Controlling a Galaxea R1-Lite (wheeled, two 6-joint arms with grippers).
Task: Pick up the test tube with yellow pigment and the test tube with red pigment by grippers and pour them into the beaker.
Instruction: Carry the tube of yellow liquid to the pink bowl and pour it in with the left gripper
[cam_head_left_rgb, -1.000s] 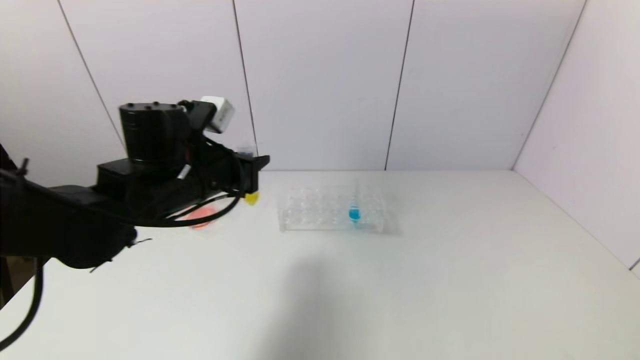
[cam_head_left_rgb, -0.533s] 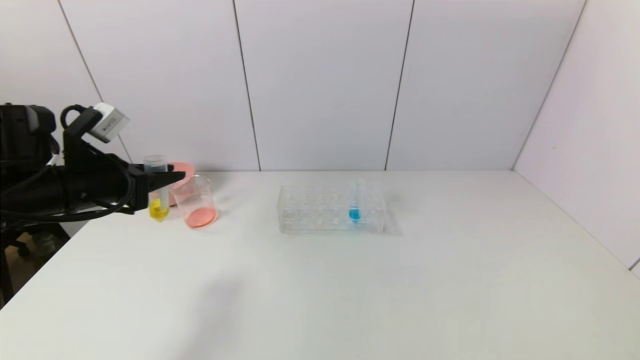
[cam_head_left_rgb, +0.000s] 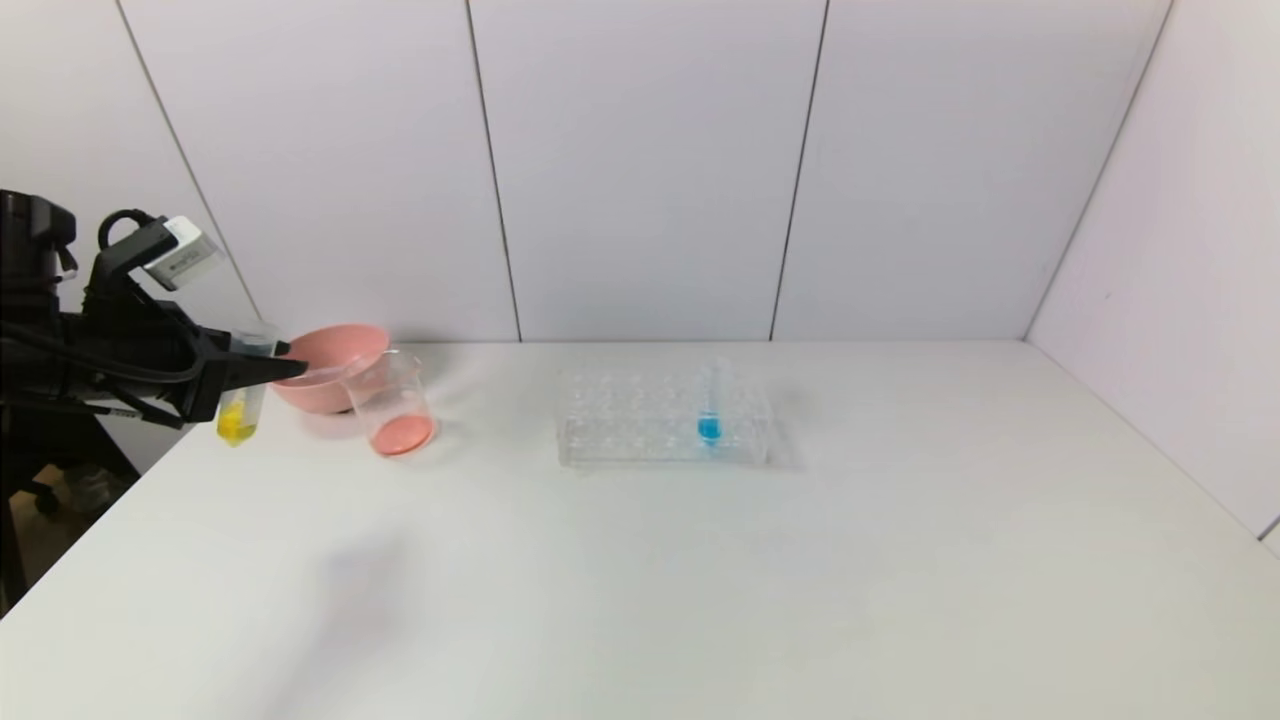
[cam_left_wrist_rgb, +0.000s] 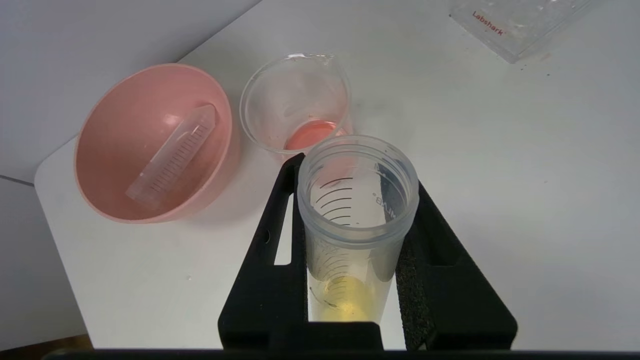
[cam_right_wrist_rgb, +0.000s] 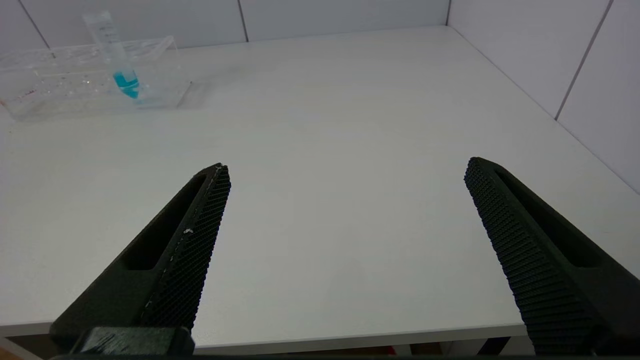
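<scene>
White table (cam_head_left_rgb: 700, 580), set against pale panelled walls. On it: pink bowl (cam_head_left_rgb: 330, 380) near the far left corner; clear beaker (cam_head_left_rgb: 392, 402) just beside the bowl, red-orange liquid at its bottom; clear tube rack (cam_head_left_rgb: 662, 420) near the middle, well apart from the beaker.

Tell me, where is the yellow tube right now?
The test tube with yellow pigment is upright in the left gripper, at the table's far-left edge in the head view, just left of the pink bowl and the beaker.
</scene>
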